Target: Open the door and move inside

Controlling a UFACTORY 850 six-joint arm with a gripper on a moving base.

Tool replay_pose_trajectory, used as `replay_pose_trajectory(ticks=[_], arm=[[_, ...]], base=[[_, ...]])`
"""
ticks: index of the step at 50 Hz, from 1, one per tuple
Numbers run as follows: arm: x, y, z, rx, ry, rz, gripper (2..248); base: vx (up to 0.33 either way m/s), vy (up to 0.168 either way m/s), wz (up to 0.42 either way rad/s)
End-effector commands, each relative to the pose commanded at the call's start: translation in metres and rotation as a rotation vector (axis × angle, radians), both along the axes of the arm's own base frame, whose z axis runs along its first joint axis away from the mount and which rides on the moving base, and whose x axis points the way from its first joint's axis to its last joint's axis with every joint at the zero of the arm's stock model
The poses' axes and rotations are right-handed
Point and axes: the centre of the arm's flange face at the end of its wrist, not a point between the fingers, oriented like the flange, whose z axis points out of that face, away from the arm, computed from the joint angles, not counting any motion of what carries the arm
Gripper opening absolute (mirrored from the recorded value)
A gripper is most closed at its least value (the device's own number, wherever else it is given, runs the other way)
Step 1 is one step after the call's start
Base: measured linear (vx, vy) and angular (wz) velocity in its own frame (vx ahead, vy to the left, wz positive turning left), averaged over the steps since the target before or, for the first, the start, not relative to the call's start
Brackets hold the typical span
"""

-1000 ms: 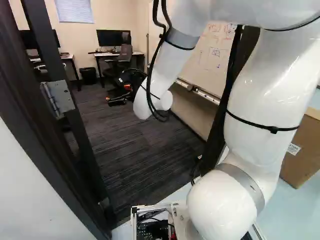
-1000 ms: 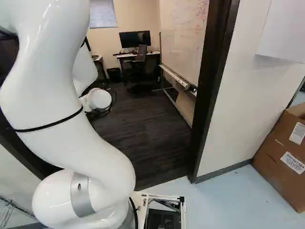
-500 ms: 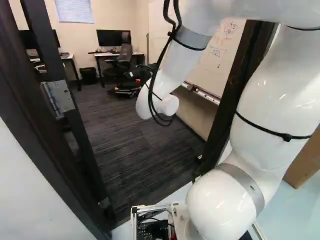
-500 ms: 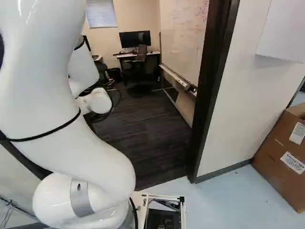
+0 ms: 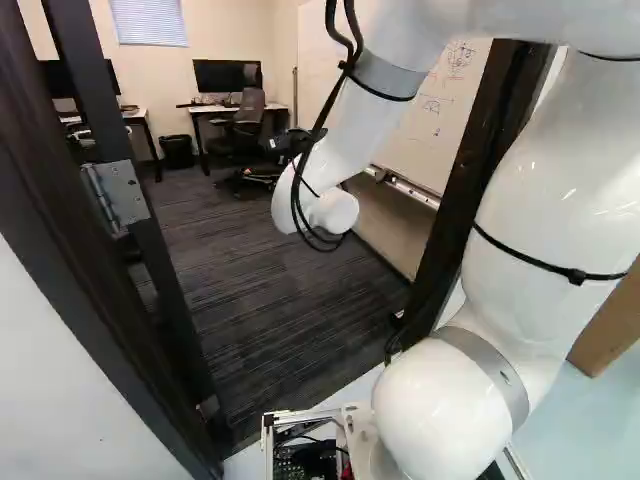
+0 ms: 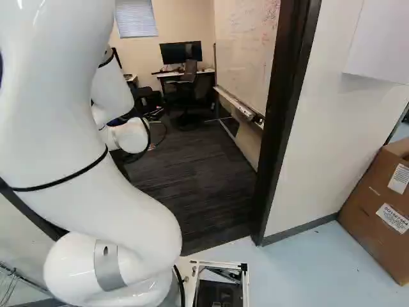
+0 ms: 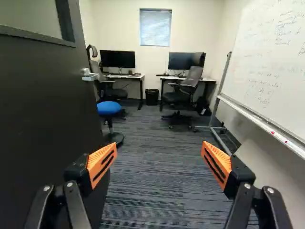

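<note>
Bin (image 7: 152, 97) stands between two desks (image 7: 138, 77), cardboard box (image 6: 367, 220) beside wall (image 6: 326, 141), contents hidden; the pincer (image 5: 262, 178) is spread wide, gripping nothing.

The striped floor (image 7: 157, 191) is taken up by a stool (image 7: 109, 108), two chairs (image 7: 191, 78), a whiteboard stand (image 7: 222, 86) and two tabletops (image 7: 137, 76), with a bin (image 7: 152, 97) placed between the tabletops. A monitor (image 7: 118, 58) is borne by each. On the pale floor (image 6: 307, 275), a box (image 6: 377, 220) is supported at the right of the right base view.
</note>
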Motion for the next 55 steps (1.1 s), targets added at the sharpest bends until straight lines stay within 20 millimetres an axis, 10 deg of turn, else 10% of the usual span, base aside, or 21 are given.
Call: replay_pose_trajectory(ticks=[55], arm=[[-0.047,-0.085,-0.025,-0.025,0.110,-0.188,247]], base=[[0.000,0.000,0.000]])
